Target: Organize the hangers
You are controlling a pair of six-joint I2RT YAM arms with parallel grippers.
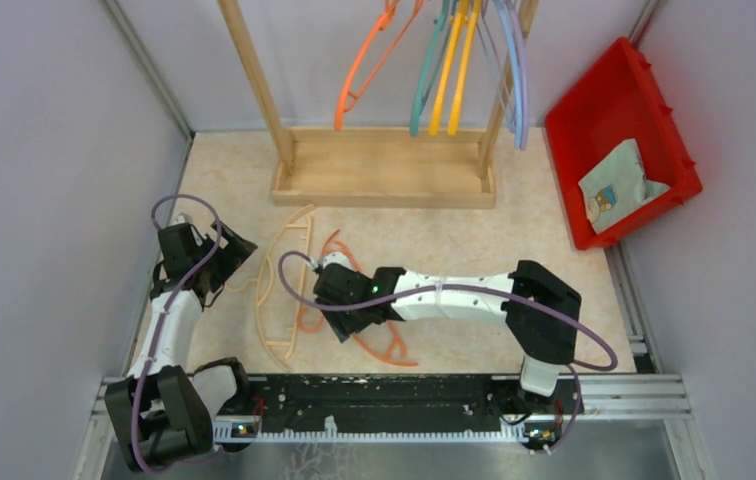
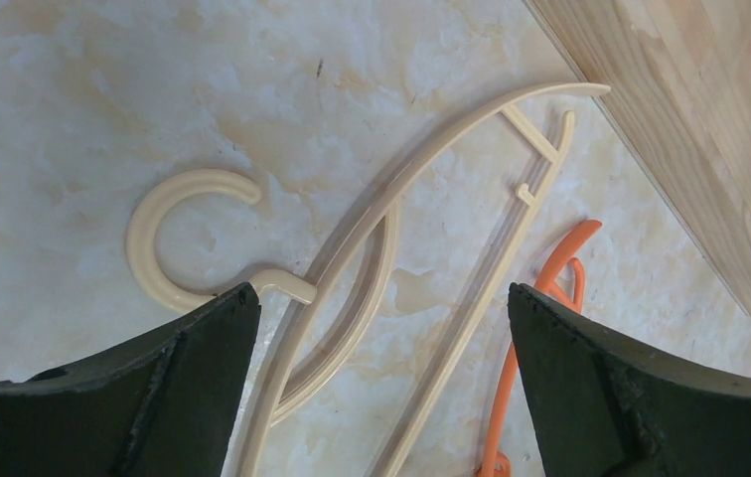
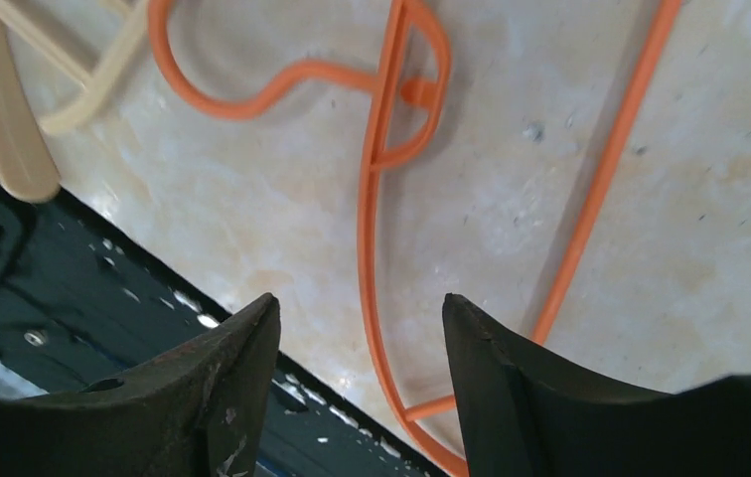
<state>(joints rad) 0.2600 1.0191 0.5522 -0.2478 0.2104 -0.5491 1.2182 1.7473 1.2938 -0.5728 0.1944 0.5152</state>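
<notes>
Hangers (image 1: 454,70): most hang on rack (image 1: 384,185). Beige hanger (image 2: 352,234) and orange hanger (image 3: 363,248) lie flat on table (image 1: 544,235), seemingly touching near the orange hook.

Left gripper (image 2: 381,298): spread wide over the beige neck, empty.

Right gripper (image 3: 360,308): partly open, straddling one orange bar, empty.

Risks: thin plastic lies flush, so fingers may skate off; lifting either hanger could drag its neighbour.
</notes>
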